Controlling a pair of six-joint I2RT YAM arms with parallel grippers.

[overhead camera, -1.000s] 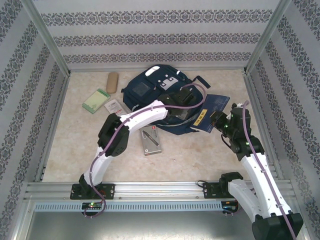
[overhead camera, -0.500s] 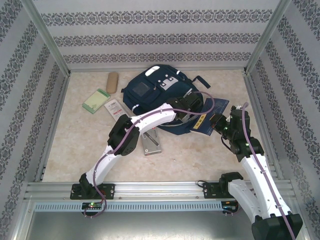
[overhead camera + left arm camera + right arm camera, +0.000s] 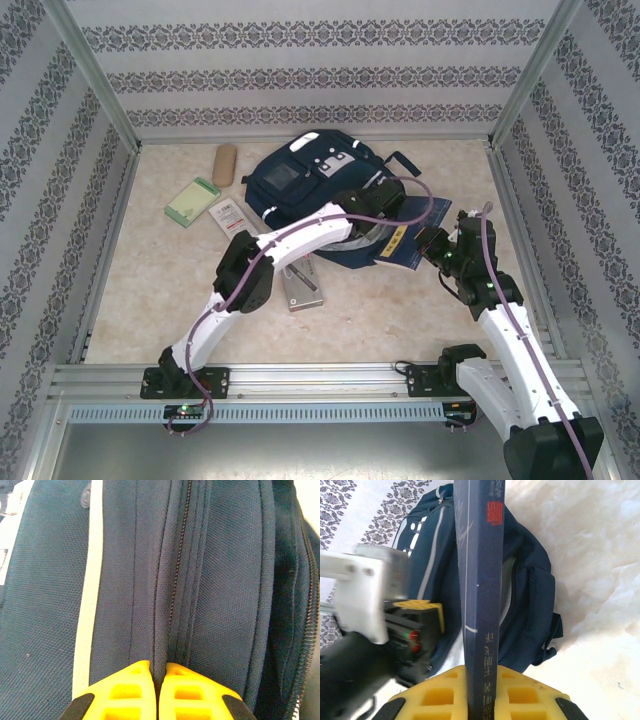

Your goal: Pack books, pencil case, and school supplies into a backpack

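Your left gripper [image 3: 157, 669] just snapped shut, pinching the backpack [image 3: 300, 180] by its zip [image 3: 177, 580], near the far edge of the table [image 3: 150, 300]. Your right gripper [image 3: 479, 682] squeezes the navy book [image 3: 481, 580] just beside it. Now you can probably pull it open.

Soft, even light is falling on the backpack [image 3: 320, 190] — table [image 3: 600, 555] right of it glaring white, left arm [image 3: 360, 580] beside it blurring.

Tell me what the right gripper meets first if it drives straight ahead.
Likely the backpack: the right gripper, shut on the navy book, points toward it, book edge leading. Depth unclear.
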